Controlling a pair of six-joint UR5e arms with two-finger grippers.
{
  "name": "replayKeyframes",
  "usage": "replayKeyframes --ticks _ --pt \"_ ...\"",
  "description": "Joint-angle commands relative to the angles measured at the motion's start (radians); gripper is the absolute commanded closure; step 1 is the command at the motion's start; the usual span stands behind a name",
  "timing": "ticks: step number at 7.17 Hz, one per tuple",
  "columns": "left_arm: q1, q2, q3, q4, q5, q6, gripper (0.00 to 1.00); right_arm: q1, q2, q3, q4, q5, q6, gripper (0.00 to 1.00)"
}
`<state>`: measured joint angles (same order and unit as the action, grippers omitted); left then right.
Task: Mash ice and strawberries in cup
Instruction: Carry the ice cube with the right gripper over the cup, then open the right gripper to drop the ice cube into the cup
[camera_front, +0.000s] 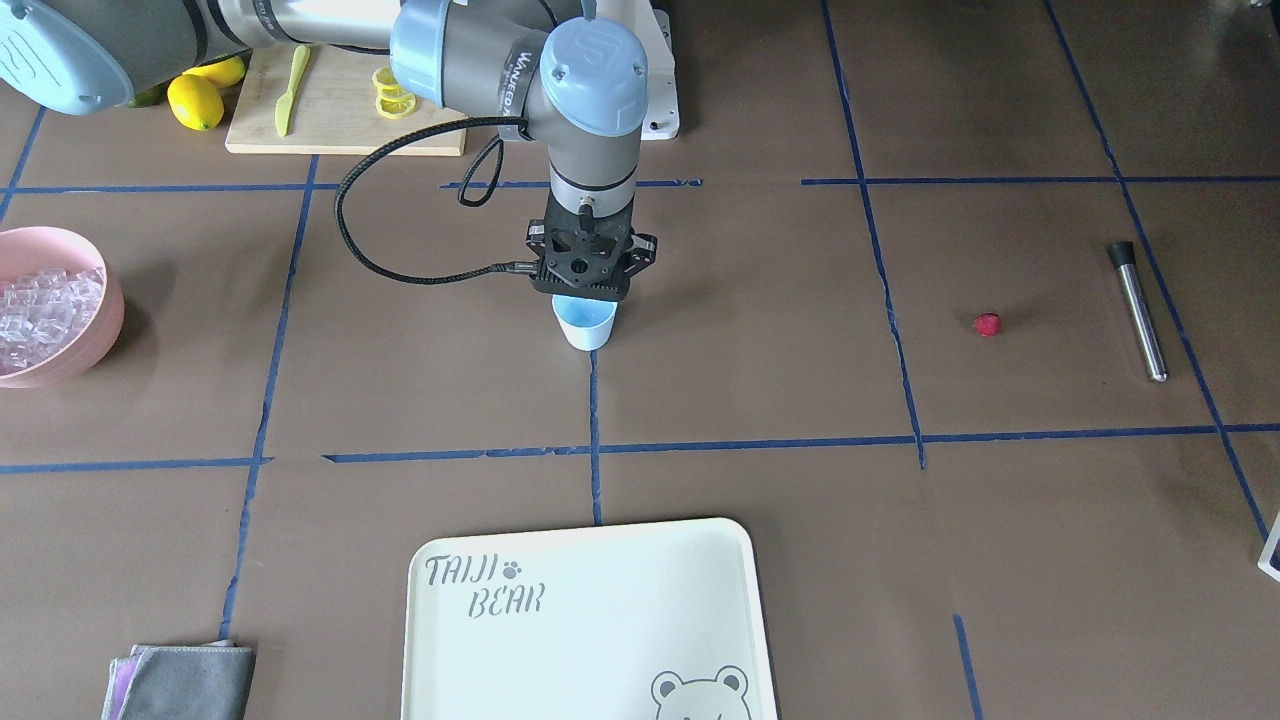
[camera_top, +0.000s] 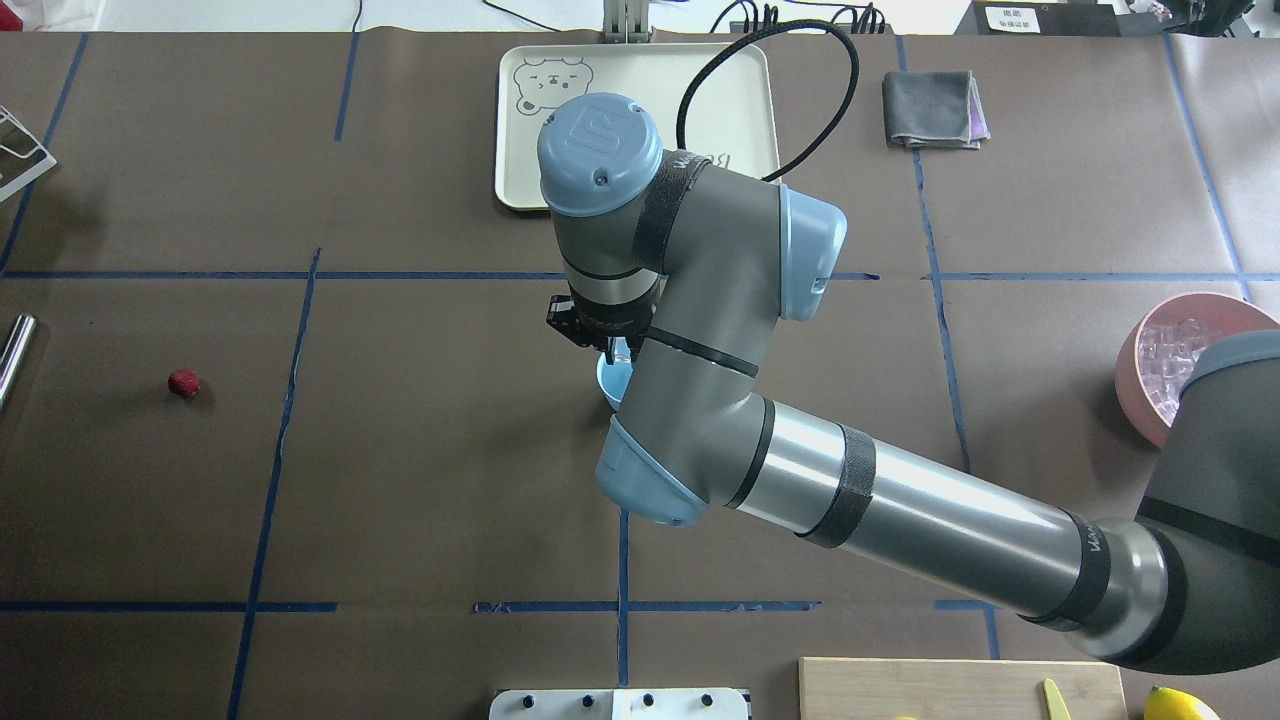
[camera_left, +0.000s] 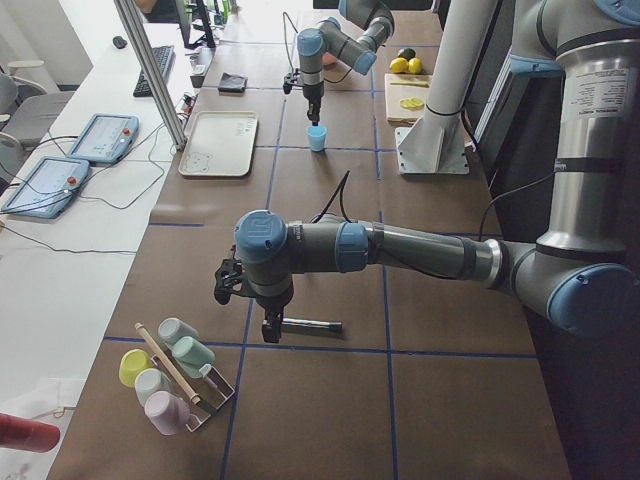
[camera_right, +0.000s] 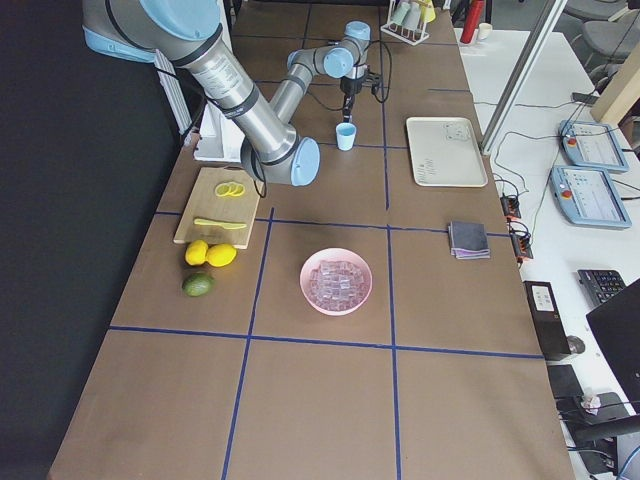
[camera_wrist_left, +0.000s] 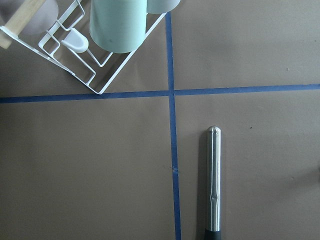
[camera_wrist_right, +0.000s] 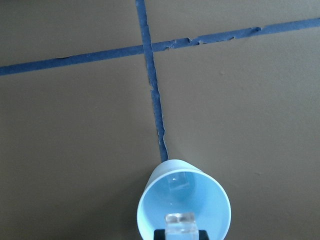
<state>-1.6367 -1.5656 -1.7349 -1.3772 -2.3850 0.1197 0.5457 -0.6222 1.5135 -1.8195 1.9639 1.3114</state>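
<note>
Nearest to us, in the right wrist view, a clear ice cube (camera_wrist_right: 180, 222) sits at the tips of the right gripper (camera_front: 588, 296). The gripper looks pressed together on it, directly over the mouth of the pale blue cup (camera_wrist_right: 212, 197). A fainter cube seems to lie on the cup's floor, though we cannot be sure. We judge the ice hard, wet and slippery, so it wants a squeeze across two flat faces and a low release that will not bounce it out. The cup stands upright mid-table at the end of a blue tape line (camera_wrist_right: 155, 100). It looks light, thin-walled and easy to tip, so we would steady it around the outer wall, low down, once mashing bears on it. Farther out lies the strawberry (camera_front: 988, 324), alone on the table (camera_front: 700, 380), well apart from the cup on the robot's left half. We take it as soft and easily bruised, best pinched lightly across its widest part. Just beyond it lies the steel muddler (camera_front: 1138, 310), which looks stiff, smooth and liable to roll, and is best gripped mid-shaft. The left gripper (camera_left: 268, 330) hangs over it, and we cannot tell whether its fingers are spread or closed. Farthest off, on the opposite side, the pink bowl (camera_front: 105, 320) holds a heap of ice (camera_front: 45, 305).
</note>
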Motion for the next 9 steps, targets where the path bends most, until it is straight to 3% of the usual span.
replayKeyframes --ticks 1,2,4,6,7,8,9 --pt "0.0 -0.001 0.0 0.0 0.0 0.0 0.0 0.0 -0.011 -0.001 0.0 0.001 0.0 0.82" --pt "0.0 -0.001 0.0 0.001 0.0 0.0 0.0 -0.001 -0.017 0.0 0.0 0.001 -0.001 0.72" --pt "0.0 -0.001 -0.002 0.0 0.0 0.0 0.0 0.0 -0.014 0.0 0.0 0.003 0.0 0.62" --pt "0.0 -0.001 -0.002 0.001 0.0 0.0 0.0 -0.001 -0.011 0.004 0.0 0.003 0.0 0.35" --pt "0.0 -0.001 -0.002 0.0 0.001 0.0 0.0 -0.001 -0.011 0.005 0.002 0.003 0.0 0.12" --pt "0.0 -0.001 -0.002 0.0 0.0 0.0 0.0 -0.001 -0.013 0.007 0.002 0.003 0.0 0.01" --pt "0.0 -0.002 -0.003 0.0 0.0 0.0 0.0 0.0 -0.013 0.007 0.002 0.003 0.0 0.01"
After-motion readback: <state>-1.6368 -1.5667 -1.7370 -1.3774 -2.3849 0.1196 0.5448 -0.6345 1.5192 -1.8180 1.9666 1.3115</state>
